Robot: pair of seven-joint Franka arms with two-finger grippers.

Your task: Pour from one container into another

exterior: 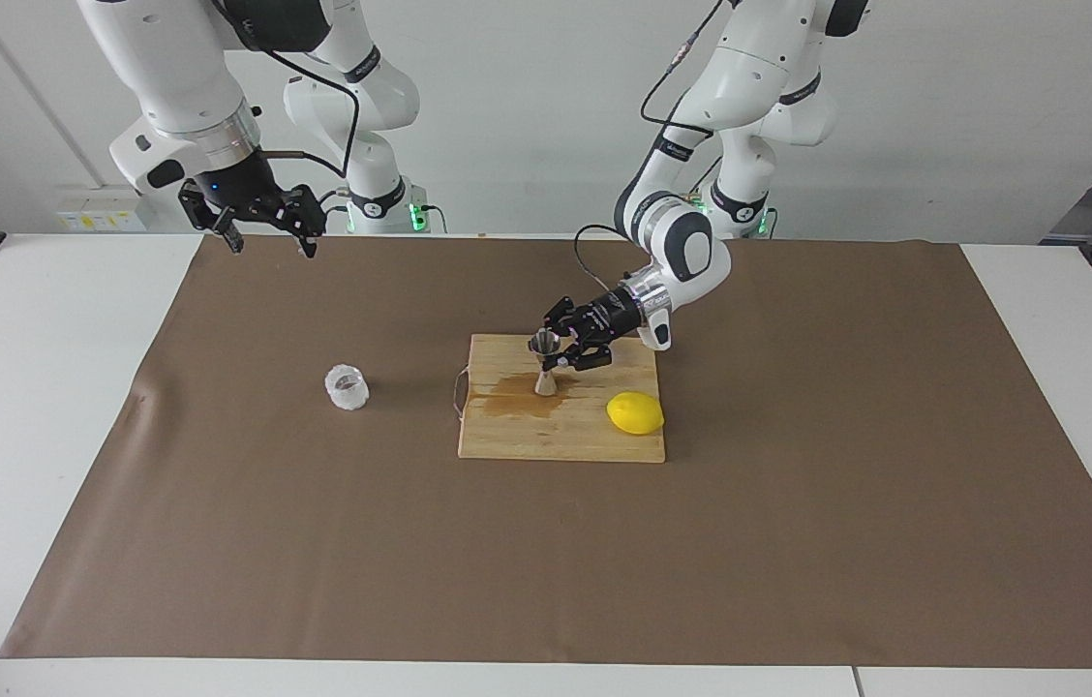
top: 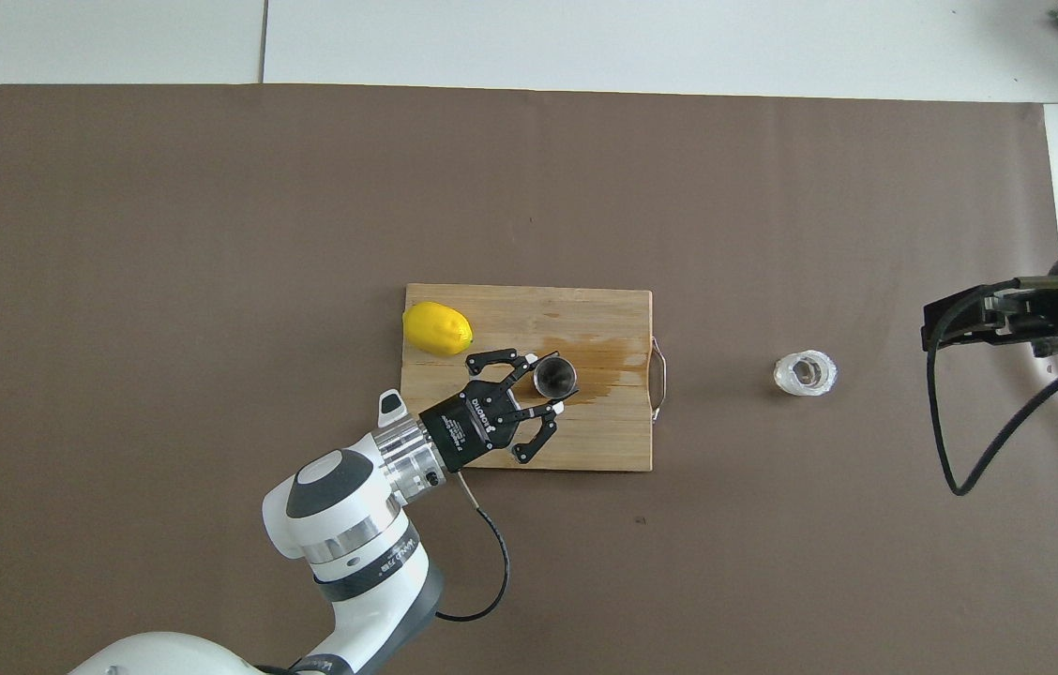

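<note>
Left gripper [exterior: 558, 353] clamped on the jigger [exterior: 544, 362] around its wide upper cup, holding it upright on the cutting board [exterior: 507, 440], over the wet brown stain [exterior: 519, 397]. Seen from above, open mouth of the jigger [top: 554, 377] facing up between the closed fingertips. Right gripper [exterior: 263, 234] spread open, waiting up in the air at the right arm's end of the table, holding nothing; well apart from the cup.

Glass cup [exterior: 347, 386] standing on the brown mat [exterior: 314, 542], off the board, toward the right arm's end of the table; in the overhead view [top: 805, 373] just short of the waiting right gripper [top: 960, 323].

Handling, as a judgement: cup probably light, rigid and breakable; bumpy walls likely to give decent purchase, so best taken across the side walls, low enough to leave the rim free for pouring. Jigger stiff, smooth steel, likely slippery and top-heavy on a small foot; upper cup the sensible hold.

Looks: cup squat, clear with whitish textured walls. Jigger shiny, hourglass-shaped, two cones joined. Lemon [exterior: 634, 413] on the board, just beside the jigger toward the left arm's end and farther from the robots.
</note>
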